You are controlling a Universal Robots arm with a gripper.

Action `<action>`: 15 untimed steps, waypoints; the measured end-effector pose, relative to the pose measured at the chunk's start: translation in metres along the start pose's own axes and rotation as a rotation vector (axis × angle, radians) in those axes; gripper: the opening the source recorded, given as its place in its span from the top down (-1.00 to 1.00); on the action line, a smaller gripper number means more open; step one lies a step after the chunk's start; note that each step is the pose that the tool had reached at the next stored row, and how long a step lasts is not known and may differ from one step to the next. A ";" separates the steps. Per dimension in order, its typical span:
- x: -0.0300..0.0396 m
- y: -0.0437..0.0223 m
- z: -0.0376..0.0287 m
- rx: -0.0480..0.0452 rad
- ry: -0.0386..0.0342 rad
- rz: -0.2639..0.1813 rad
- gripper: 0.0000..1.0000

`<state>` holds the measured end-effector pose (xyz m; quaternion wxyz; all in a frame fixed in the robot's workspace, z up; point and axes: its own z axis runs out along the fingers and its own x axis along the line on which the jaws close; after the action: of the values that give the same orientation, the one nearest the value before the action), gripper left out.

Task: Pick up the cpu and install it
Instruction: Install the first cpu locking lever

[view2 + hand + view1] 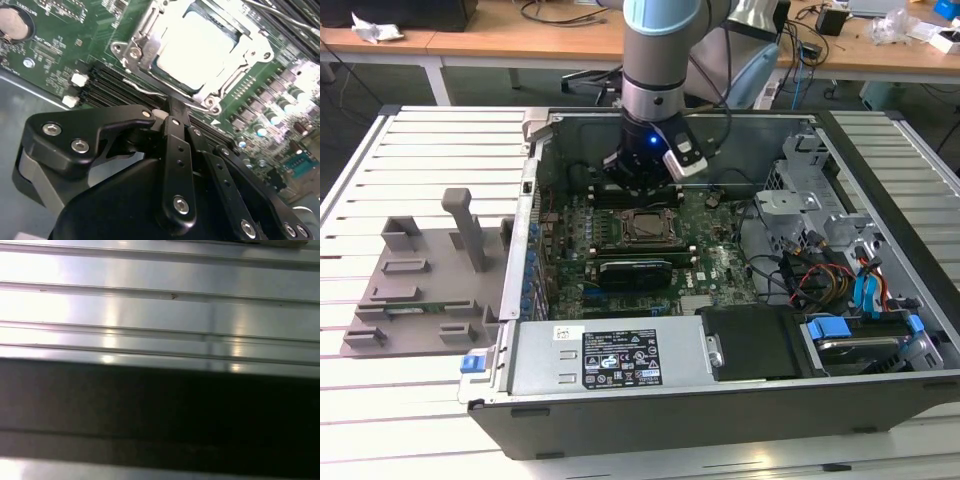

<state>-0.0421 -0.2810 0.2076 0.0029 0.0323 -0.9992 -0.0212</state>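
Observation:
The cpu (pixel 197 47) lies flat in the socket on the green motherboard (pixel 50 45), its silvery top glaring under the light. The metal socket frame (pixel 135 50) surrounds it. In the exterior view the cpu (pixel 646 228) sits mid-board inside the open computer case (pixel 720 410). My gripper (pixel 638 190) hangs just behind the socket, low over the board. In the second wrist view my gripper (pixel 175 107) has its black fingers pressed together and shut, with nothing seen between them. Their tips stand at the thin wire lever (pixel 145 90) along the socket's edge.
A long black expansion card (pixel 635 270) lies in front of the socket. A power supply (pixel 610 355) fills the case front, with drive bays and coloured cables (pixel 820 275) at the exterior view's right. A grey fixture (pixel 420 280) rests on the slatted table (pixel 150 310) at the left.

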 end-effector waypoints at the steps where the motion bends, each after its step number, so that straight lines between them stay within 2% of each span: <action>1: -0.0013 -0.0001 0.0007 0.0000 0.0000 0.000 0.79; 9: -0.0117 -0.0011 0.0036 0.0001 0.0003 0.000 0.79; 15: -0.0151 -0.0021 0.0049 -0.0002 0.0000 0.000 0.79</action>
<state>-0.0269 -0.2820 0.2026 0.0029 0.0324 -0.9992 -0.0214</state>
